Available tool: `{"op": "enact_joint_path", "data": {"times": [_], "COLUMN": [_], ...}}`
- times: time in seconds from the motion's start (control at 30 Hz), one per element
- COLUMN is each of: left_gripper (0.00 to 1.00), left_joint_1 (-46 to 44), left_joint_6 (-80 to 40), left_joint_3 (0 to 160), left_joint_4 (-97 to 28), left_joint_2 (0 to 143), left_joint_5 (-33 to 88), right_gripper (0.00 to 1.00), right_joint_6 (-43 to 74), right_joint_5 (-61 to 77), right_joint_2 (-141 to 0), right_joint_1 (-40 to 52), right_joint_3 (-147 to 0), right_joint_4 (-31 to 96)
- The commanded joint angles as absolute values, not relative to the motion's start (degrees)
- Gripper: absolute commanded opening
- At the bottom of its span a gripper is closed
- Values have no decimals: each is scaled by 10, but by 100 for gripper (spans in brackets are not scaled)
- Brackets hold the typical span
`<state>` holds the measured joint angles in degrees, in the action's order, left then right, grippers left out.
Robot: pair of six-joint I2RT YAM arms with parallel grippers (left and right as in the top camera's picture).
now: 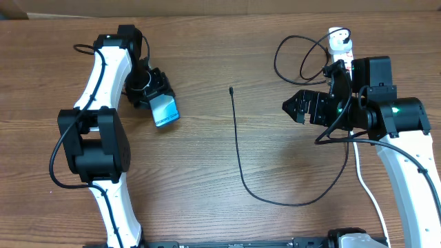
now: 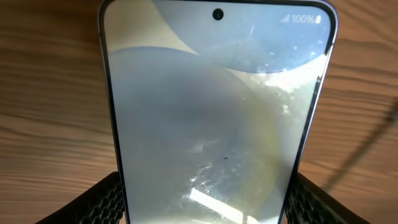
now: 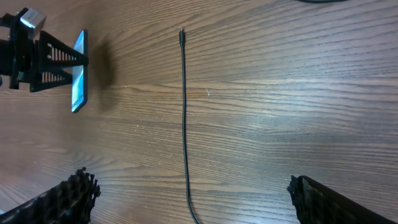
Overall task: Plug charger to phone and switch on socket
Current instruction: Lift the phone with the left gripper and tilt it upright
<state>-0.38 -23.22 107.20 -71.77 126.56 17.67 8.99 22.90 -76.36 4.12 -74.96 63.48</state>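
Overhead view: L gripper (image 1: 162, 100) pinches the phone (image 1: 166, 111) centre-left, R gripper (image 1: 295, 109) hangs centre-right w/ fingers spread, charger (image 1: 236, 148) lies loose mid-frame, socket (image 1: 339, 43) top right, so I judge the step is fetching the connector: R must close just behind the tip.

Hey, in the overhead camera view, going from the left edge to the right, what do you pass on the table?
left arm → phone, held in the left arm's gripper → charger connector tip → right gripper, open → socket at the far edge.
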Motion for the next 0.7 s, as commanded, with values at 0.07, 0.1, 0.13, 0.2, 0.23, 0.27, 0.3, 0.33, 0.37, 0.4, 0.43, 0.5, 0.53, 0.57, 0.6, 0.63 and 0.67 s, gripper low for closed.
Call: {"op": "enact_joint_path", "data": {"times": [0.07, 0.1, 0.13, 0.2, 0.23, 0.27, 0.3, 0.33, 0.37, 0.4, 0.43, 0.5, 0.53, 0.57, 0.6, 0.63, 0.67], "left_gripper": [56, 55, 54, 52, 51, 51, 50, 49, 47, 45, 45, 45, 45, 45, 45, 45, 45], "left_joint_1": [-8, -8, -8, -8, -8, -8, -8, -8, -8, -8, -8, -8, -8, -8, -8, -8, -8], "left_joint_6": [-284, -286, -286, -289, -295, -305, -316, -332, -349, -370, -389, -430, -446, -454, -461, -467, -470], "left_joint_3": [1089, 1089, 1089, 1089, 1089, 1089, 1089, 1089, 1089, 1089, 1089, 1089, 1089, 1089, 1089, 1089, 1089], "left_joint_4": [-718, -718, -718, -719, -722, -725, -729, -733, -736, -741, -748, -765, -774, -780, -787, -793, -799], "left_joint_2": [1263, 1263, 1263, 1263, 1263, 1263, 1263, 1263, 1263, 1263, 1263, 1263, 1263, 1263, 1263, 1263, 1263], "left_joint_5": [329, 351, 374, 417, 435, 453, 467, 483, 494, 506, 515, 540, 553, 562, 577, 591, 606], "right_gripper": [100, 100, 100, 100, 100, 100, 100, 100, 100, 100, 100, 100, 100, 100, 100, 100, 100], "right_joint_6": [90, 90, 90, 90, 90, 90, 90, 90, 90, 90, 90, 90, 90, 90, 90, 90, 90], "right_joint_5": [226, 226, 226, 226, 226, 226, 226, 226, 226, 226, 226, 226, 226, 226, 226, 226, 226], "right_joint_2": [-763, -763, -763, -763, -763, -763, -763, -763, -763, -763, -763, -763, -763, -763, -763, -763, -763], "right_joint_1": [41, 41, 41, 41, 41, 41, 41, 41, 41, 41, 41, 41, 41, 41, 41, 41, 41], "right_joint_3": [-761, -761, -761, -761, -761, -761, -761, -761, -761, -761, -761, -761, -761, -761, -761, -761, -761], "right_joint_4": [636, 636, 636, 636, 636, 636, 636, 636, 635, 635, 635, 635, 635, 635, 635, 635, 636]}}
